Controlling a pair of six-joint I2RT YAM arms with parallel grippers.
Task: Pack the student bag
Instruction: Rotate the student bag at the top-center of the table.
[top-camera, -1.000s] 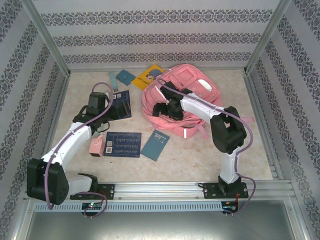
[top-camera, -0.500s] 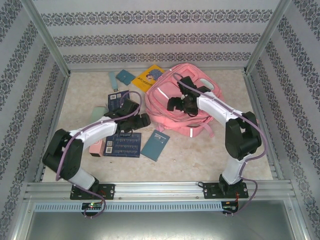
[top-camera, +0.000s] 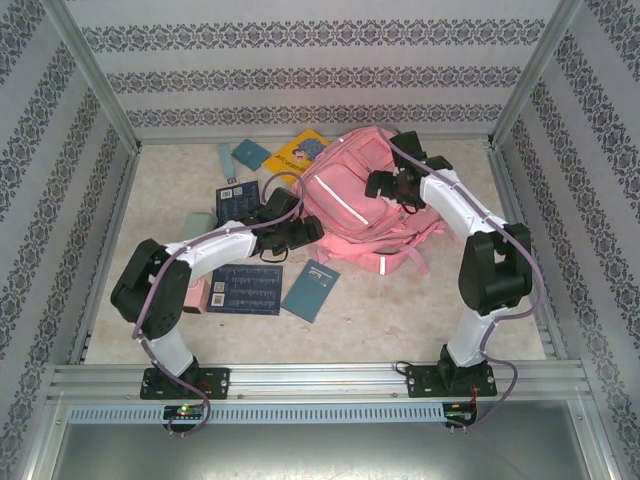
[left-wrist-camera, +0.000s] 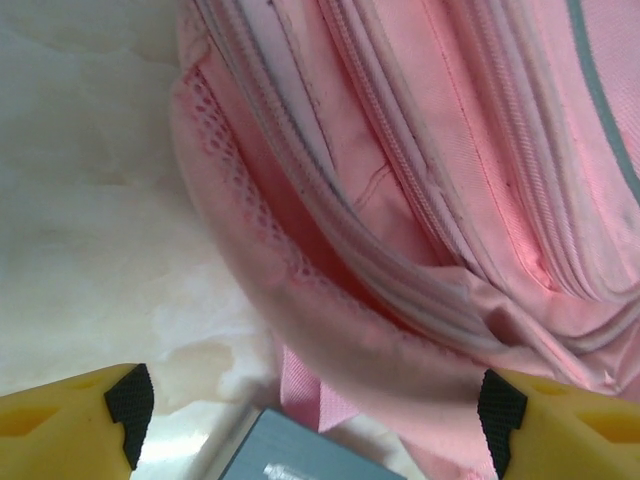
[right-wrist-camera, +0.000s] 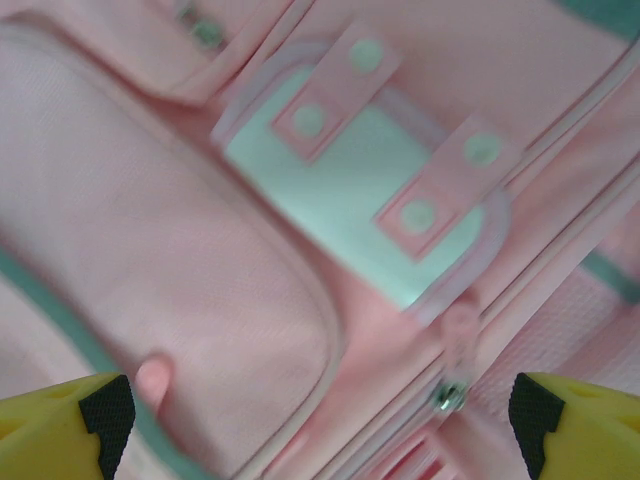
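The student bag, a big pink backpack, lies in the middle back of the table. My left gripper is at its left lower edge. In the left wrist view the left gripper is open wide, with the bag's mesh side and zips between and above the pads; the right pad is against the fabric. My right gripper hovers over the bag's upper part. The right gripper is open above the bag's front, by a pale patch and a zip pull.
Left of the bag lie a yellow book, a small teal booklet, two dark blue books, a teal notebook and a small pink box. A grey-blue notebook corner sits under my left gripper. Patterned walls enclose the table.
My left arm has swung right from the dark blue book to the bag's left edge. My right gripper has moved back and right across the bag. The bag has shifted.
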